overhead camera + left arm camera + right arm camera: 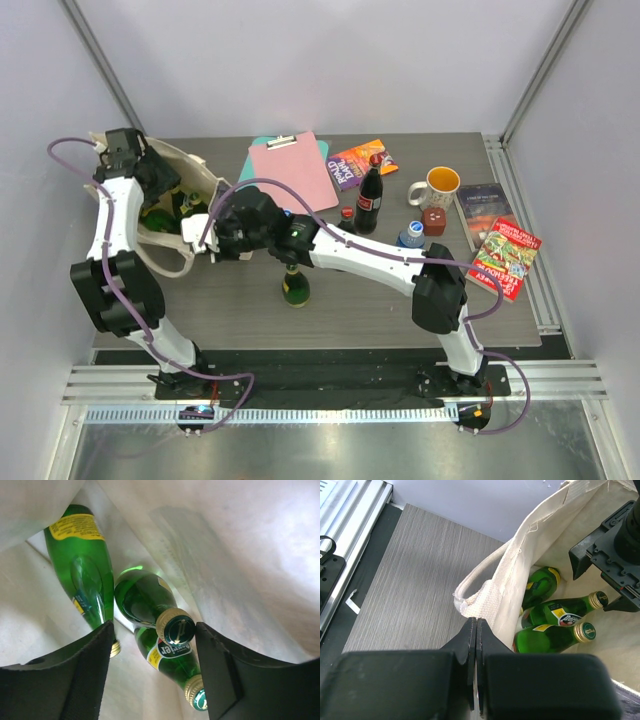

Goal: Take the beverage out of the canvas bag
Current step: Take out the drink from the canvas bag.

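In the top view, the canvas bag [185, 185] is seen lying at the far left corner of the tabletop [200, 310]. The left jaws are sunk inside it and hidden there, while the right jaws are placed at the bag's near rim. One standing bottle [295, 287], green, is set upright near the middle of the tabletop and is partly hidden under the right arm [370, 262]. A cola bottle [369, 200], a pink clipboard [292, 168] and a mug [438, 187] are set toward the far edge. In the left wrist view, a middle bottle [141, 596] is shown lying inside the bag, touched by a second bottle [82, 570] on one side and a third bottle [172, 657] below it. The left jaws are held partly open, one on each side of the middle bottle's gold cap [175, 628], and nothing is gripped yet. In the right wrist view, the right jaws are seen shut tight on the bag's rim beside its handle loop [470, 597], so that the mouth is held open. The beverage to be taken is thus judged to lie in the bag, with its capped end between the left jaws. A slip could be caused if the jaws are closed on the smooth rounded cap rather than on the neck. The neighbouring bottles could be dragged or rolled, since they rest against it. The standing bottle could be knocked over if the right arm is shifted.
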Controlling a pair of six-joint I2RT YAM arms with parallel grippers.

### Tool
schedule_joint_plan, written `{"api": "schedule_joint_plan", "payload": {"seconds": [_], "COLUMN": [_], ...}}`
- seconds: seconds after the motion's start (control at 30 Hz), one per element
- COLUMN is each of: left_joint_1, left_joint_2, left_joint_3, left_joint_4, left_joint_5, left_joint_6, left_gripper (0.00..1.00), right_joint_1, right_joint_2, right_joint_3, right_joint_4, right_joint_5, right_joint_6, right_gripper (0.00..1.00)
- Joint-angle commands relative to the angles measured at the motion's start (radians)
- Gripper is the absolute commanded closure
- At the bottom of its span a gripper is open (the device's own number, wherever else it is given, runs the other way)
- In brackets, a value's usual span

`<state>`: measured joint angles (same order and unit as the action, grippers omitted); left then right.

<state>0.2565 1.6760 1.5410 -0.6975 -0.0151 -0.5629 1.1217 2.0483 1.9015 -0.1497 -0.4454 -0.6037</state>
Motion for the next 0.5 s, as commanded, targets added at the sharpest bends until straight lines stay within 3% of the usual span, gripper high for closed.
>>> {"api": "schedule_joint_plan", "payload": {"seconds": [0.0,0.4,0.47], "left_joint_1": [-0.008,-0.049,-0.056], "left_joint_2": [0.010,0.059,0.074], "left_joint_3": [0.051,0.100,0.111], "left_joint_4": [-0.011,-0.053,-0.057], "left_joint_5": [0.012,0.012,0.012], "left_joint_6": [0.024,0.031,0.031], "left_gripper": [0.35,0.36,0.40], "right_joint_1": [0.000,-0.005,-0.005], "right_joint_2": [-0.037,-0.037,-0.037], "right_joint_3": [0.002,-0.002,-0.002], "right_joint_4": [0.029,0.029,0.029], "right_joint_5": [0.002,0.007,0.007], "right_joint_6": [-0.002,-0.005,-0.005], "right_gripper": [0.99,0.99,0.99]}}
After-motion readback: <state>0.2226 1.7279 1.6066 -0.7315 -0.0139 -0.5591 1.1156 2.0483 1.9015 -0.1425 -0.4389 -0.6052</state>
